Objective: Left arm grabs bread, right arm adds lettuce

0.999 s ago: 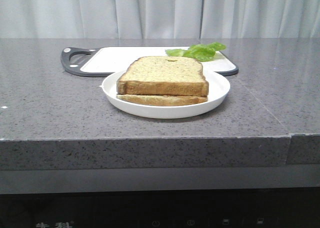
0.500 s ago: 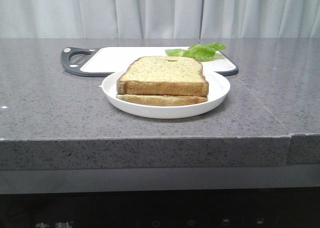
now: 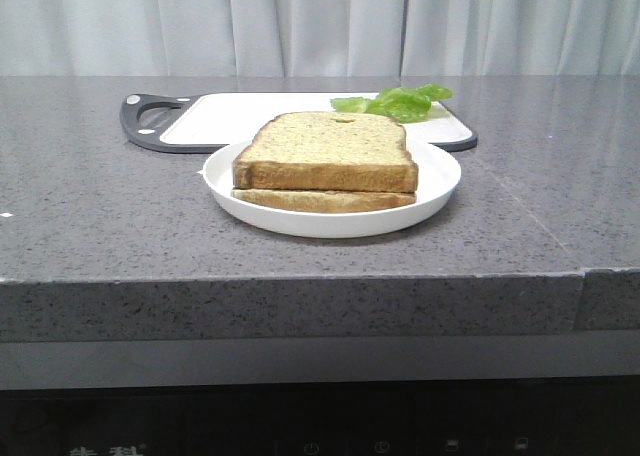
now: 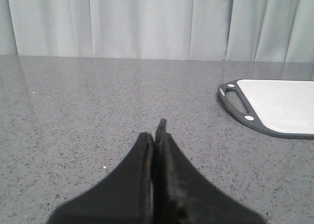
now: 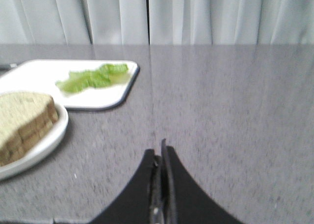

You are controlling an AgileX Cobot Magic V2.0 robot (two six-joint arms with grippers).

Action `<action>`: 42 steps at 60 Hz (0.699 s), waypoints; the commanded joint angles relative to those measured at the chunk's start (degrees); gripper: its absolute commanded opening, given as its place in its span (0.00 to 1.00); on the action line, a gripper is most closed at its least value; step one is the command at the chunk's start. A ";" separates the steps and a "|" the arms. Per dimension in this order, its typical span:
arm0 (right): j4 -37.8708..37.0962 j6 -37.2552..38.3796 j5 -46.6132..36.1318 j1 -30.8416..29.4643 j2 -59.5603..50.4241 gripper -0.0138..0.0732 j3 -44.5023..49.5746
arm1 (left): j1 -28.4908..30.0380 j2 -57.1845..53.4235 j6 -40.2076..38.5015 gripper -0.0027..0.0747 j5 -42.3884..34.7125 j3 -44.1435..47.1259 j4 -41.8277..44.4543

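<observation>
The thick bread slice [image 3: 326, 152] lies on a thinner slice [image 3: 322, 200] on a white plate [image 3: 440, 181] at the middle of the counter. It also shows in the right wrist view [image 5: 22, 121]. The green lettuce leaf [image 3: 395, 103] lies on the white cutting board [image 3: 240, 116] behind the plate, and shows in the right wrist view [image 5: 93, 77]. My left gripper [image 4: 155, 135] is shut and empty over bare counter, left of the board. My right gripper [image 5: 159, 153] is shut and empty over bare counter, right of the plate. Neither arm shows in the front view.
The cutting board's black handle end [image 4: 238, 102] lies toward the left arm's side. White curtains [image 3: 320, 26] hang behind the grey stone counter [image 3: 100, 206]. The counter's front edge [image 3: 300, 276] runs below the plate.
</observation>
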 commanded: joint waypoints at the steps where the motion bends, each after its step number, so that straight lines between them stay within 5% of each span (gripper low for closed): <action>1: -0.40 -0.24 -3.17 -0.02 6.06 0.08 -6.90 | -0.37 7.75 -0.33 0.01 -3.33 -5.97 -0.59; 15: -0.40 -0.24 -3.55 -0.02 15.21 0.08 -13.36 | -0.37 18.23 -0.33 0.02 -3.72 -12.81 -0.66; 20: -0.40 -0.24 -3.43 -0.02 15.28 0.12 -13.36 | -0.37 18.31 -0.33 0.16 -4.51 -12.91 -0.66; 33: -0.40 -0.24 -3.49 -0.02 15.28 0.66 -13.36 | -0.37 18.31 -0.33 0.78 -4.17 -12.91 -0.66; 42: -0.40 -0.24 -3.37 -0.02 15.28 0.84 -13.30 | -0.37 18.31 -0.33 0.81 -4.29 -12.91 -4.76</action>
